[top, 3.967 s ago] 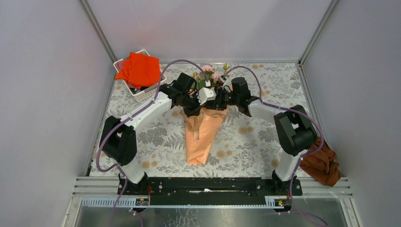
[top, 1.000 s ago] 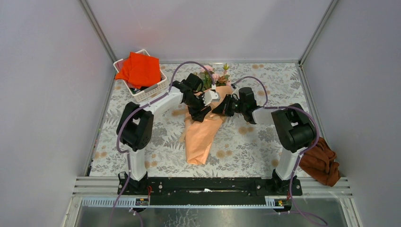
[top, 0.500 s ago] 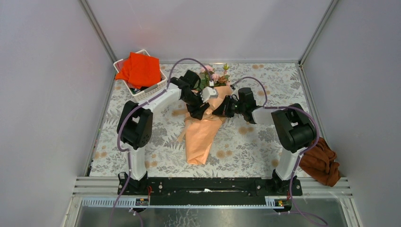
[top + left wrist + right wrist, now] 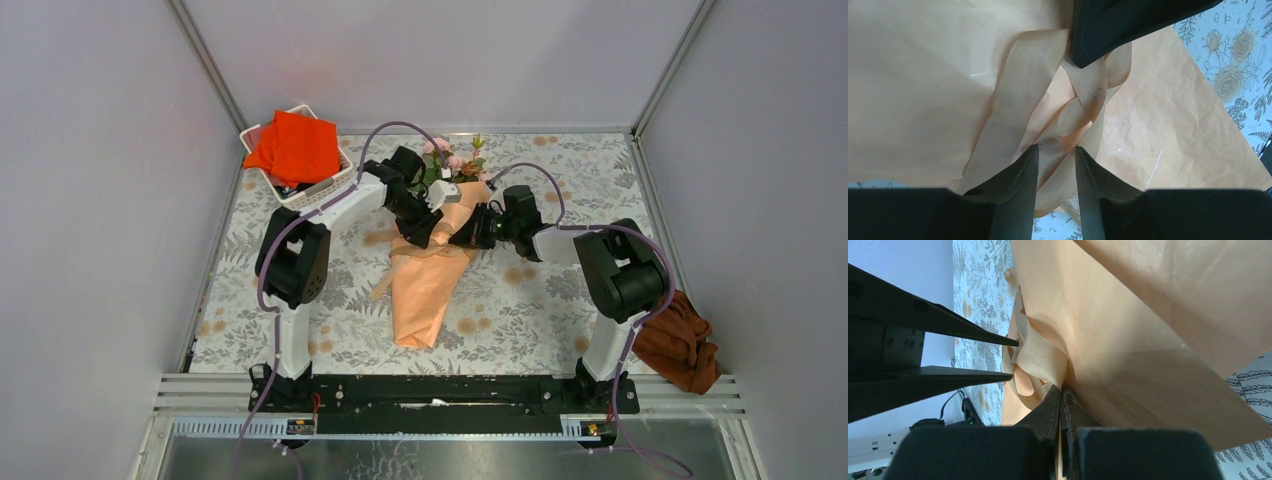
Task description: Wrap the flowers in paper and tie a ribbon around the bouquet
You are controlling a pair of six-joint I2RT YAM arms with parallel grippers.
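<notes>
The bouquet lies mid-table: pink flowers (image 4: 455,161) at the far end, peach-orange paper (image 4: 424,285) coned toward me. Around the cone's upper part the tan ribbon (image 4: 1028,65) crosses itself in loose loops. My left gripper (image 4: 1055,148) sits over those loops with its jaws a narrow gap apart, a ribbon strand running between the tips. My right gripper (image 4: 1060,389) is shut on the ribbon (image 4: 1043,352), right against the paper (image 4: 1148,315). In the top view the two grippers, left (image 4: 432,228) and right (image 4: 466,233), meet at the cone's neck. The stems are hidden inside the paper.
A white basket (image 4: 312,199) holding an orange-red cloth (image 4: 296,148) stands at the back left. A rust-brown cloth (image 4: 683,346) is bunched at the table's right near corner. Grey walls close in the back and both sides.
My left gripper's jaws have opened around the ribbon strand, and the left arm has drawn in a little. The right gripper has come down and shut.
</notes>
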